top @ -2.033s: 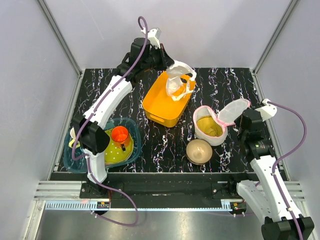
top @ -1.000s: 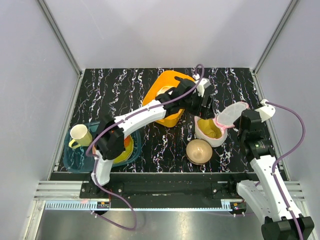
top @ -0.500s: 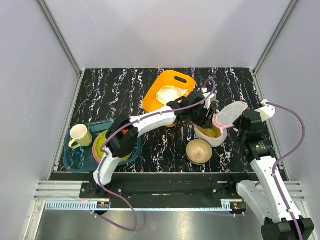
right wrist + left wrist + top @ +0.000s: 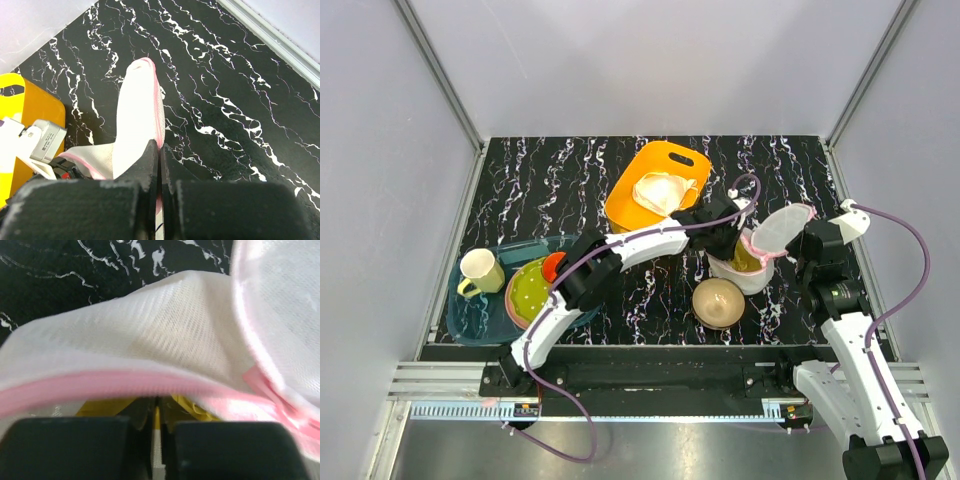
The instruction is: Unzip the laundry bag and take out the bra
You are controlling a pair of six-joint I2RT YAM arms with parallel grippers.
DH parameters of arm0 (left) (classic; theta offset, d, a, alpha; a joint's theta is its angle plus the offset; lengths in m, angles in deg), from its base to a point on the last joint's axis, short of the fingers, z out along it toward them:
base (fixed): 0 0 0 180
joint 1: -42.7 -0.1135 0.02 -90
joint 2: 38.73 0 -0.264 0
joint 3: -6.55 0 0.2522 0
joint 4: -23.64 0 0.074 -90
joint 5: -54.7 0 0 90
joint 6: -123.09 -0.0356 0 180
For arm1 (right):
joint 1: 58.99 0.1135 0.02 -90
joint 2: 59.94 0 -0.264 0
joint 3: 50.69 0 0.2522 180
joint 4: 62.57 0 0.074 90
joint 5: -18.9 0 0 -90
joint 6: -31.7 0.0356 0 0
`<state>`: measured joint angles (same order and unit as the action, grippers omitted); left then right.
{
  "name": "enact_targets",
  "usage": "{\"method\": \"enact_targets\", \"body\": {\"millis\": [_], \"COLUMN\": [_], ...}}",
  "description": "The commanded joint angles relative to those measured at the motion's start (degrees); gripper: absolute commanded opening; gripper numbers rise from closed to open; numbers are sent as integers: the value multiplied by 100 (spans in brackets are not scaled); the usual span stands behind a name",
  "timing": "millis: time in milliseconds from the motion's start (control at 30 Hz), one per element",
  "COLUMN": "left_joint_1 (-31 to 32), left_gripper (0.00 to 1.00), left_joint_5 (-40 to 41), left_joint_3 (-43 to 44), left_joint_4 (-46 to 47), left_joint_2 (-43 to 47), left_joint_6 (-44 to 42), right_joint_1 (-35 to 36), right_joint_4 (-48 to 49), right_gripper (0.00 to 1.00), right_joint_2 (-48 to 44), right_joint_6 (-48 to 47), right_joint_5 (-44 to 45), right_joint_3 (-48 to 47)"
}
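The left hand [image 4: 736, 238] has swung from the far orange plastic basket [image 4: 628, 208] into the open white mesh laundry bag [image 4: 752, 278] at right, its fingers nearly closed on the yellowish-tan soft bra [image 4: 189, 408] inside. The right hand [image 4: 160, 150] pinches the bag's flap. Pulling out likely comes next.

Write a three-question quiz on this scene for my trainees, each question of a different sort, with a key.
1. True or false: the right tool is open and clear of the flap of the laundry bag.
2. Where does the cream-white garment lie? A: in the orange basket. B: inside the laundry bag. C: in the right tool.
3. Fill in: the left tool reaches into the open ___.

Key: 1 false, it is shut on the flap. 2 A. 3 laundry bag.
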<state>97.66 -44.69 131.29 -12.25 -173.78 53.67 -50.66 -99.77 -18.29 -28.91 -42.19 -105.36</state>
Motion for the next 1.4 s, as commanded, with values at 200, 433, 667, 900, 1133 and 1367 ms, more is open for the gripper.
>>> {"method": "enact_targets", "body": {"millis": [200, 433, 667, 900, 1133, 1367], "left_joint_1": [-170, -433, -942, -1488, -2067, -2551], "left_gripper": [0, 0, 0, 0, 0, 0], "left_joint_5": [-424, -1038, -1513, -978, -626, -915], "left_joint_3": [-322, -349, -42, 1082, 1523, 2024], "left_joint_4": [358, 455, 640, 148, 235, 34], "left_joint_2": [1901, 2877, 3493, 3792, 3942, 3372], "left_joint_6": [52, 446, 702, 334, 333, 500], "right_joint_1": [-16, -25, -34, -52, -52, -60], "right_joint_4": [-73, -47, 24, 15, -3, 41], "right_gripper": [0, 0, 0, 0, 0, 0], "right_joint_2": [-87, 177, 327, 265, 221, 274], "right_joint_6": [23, 111, 243, 269, 234, 287], "right_joint_5": [36, 80, -43, -96, -8, -60], "right_joint_3": [-172, -111, -5, -14, -58, -40]}}
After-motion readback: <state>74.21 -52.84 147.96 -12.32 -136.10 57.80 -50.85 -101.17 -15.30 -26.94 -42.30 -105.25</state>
